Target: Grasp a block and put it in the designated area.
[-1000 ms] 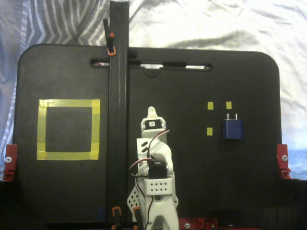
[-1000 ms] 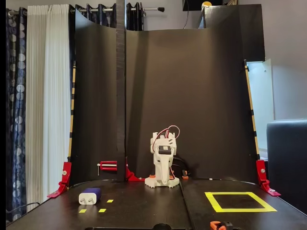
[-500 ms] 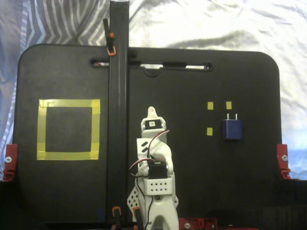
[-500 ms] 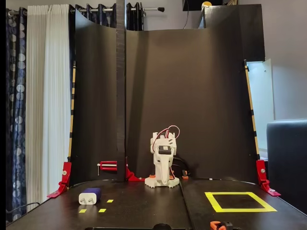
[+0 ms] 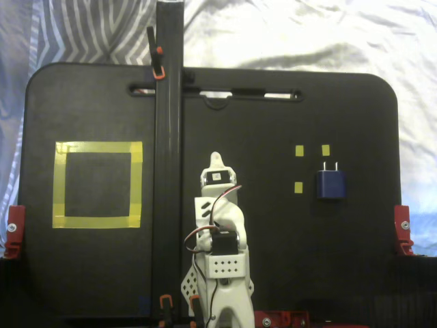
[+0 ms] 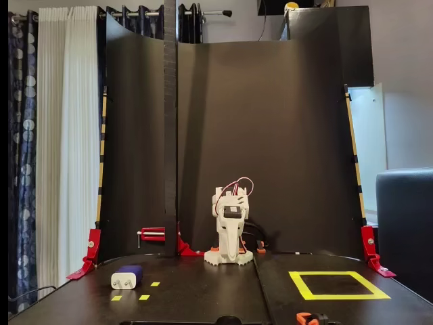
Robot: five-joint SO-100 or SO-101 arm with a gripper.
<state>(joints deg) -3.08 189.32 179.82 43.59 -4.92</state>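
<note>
Navy against the black board, the block (image 5: 330,184) lies well off to the right of the folded arm in the top-down fixed view, beside three small yellow tape squares (image 5: 299,151), prongs pointing away from the base. The claw (image 5: 216,160) is tucked at rest, nowhere near it; whether its jaws are apart, I cannot tell. To start well, it should swing over the block and come straight down astride its narrow sides, since the designated area (image 5: 98,184) lies on the arm's far side.

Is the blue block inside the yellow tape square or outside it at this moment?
Outside. In a fixed view the block lies on the right side of the board beside small yellow marks, and the yellow tape square on the left holds nothing.
</note>
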